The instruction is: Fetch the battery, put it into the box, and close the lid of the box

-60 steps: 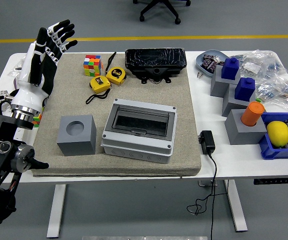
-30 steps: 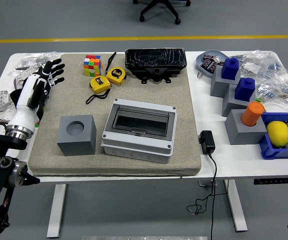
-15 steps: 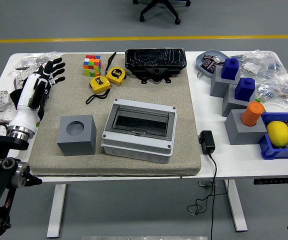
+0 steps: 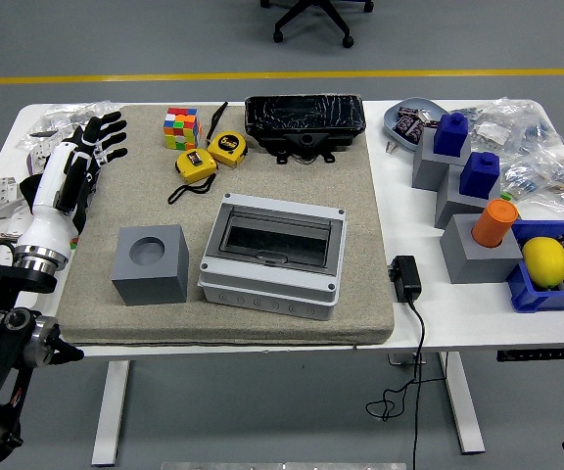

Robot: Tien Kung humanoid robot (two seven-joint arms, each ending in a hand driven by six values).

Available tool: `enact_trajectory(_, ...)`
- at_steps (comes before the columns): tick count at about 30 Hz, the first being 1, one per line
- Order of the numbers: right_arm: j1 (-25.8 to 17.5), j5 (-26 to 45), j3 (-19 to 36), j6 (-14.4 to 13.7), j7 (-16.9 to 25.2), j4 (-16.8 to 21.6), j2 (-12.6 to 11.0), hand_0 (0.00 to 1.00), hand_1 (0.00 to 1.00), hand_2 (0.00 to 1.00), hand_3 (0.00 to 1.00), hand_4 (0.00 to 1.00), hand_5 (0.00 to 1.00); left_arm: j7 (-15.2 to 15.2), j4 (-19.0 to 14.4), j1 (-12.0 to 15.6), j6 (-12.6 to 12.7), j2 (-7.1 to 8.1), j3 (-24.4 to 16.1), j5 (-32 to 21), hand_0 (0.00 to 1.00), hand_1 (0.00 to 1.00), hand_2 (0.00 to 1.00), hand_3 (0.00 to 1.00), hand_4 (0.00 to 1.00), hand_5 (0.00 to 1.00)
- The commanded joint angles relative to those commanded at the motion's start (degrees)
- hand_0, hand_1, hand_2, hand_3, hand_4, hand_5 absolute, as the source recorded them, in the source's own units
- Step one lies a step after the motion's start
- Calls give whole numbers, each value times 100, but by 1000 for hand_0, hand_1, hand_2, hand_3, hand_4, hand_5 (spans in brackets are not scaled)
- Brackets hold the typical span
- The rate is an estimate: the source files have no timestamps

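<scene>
The battery, a black block wrapped in shiny film, lies at the far edge of the grey mat. In the mat's middle stands the grey box, its clear lid down flat. My left hand, white-backed with black fingers, hovers over the mat's left edge, well left of both. Its fingers are spread and hold nothing. Of the right hand only a fingertip shows, in the bottom right corner.
A grey cube with a round hole sits left of the box. A colour cube and two yellow tape measures lie left of the battery. Grey and blue blocks, a blue bin with a lemon and a black adapter crowd the right.
My left hand came down from a raised pose and drew back to the mat's left edge; over the last half second it has barely shifted. Nothing on the table moved.
</scene>
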Motion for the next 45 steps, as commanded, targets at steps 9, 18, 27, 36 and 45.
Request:
enact_trajectory(9, 5, 11, -5, 1, 4, 0, 0, 880, 842, 784, 827, 998, 998, -5, 3, -1, 3, -8, 19, -7, 695, 800, 799, 788, 998, 998)
enact_trajectory(18, 18, 10, 6, -2, 6, 0, 0, 881, 842, 784, 827, 998, 998, -35, 77, -32, 24, -3, -79, 27, 737, 806, 797, 787, 998, 998)
enact_trajectory(27, 21, 3, 21, -5, 3, 0, 2, 881, 842, 784, 827, 998, 998, -38, 74, -44, 40, -13, -122, 54, 802, 834, 799, 784, 998, 998)
enact_trajectory(36, 21, 6, 15, -5, 5, 0, 1, 882, 842, 784, 827, 998, 998, -46, 66, -43, 39, -21, -145, 54, 803, 833, 800, 783, 998, 998)
enact_trajectory(45, 27, -2, 8, -5, 5, 0, -5, 881, 842, 784, 827, 998, 998, -46, 65, -41, 40, -23, -150, 68, 804, 835, 799, 785, 998, 998)
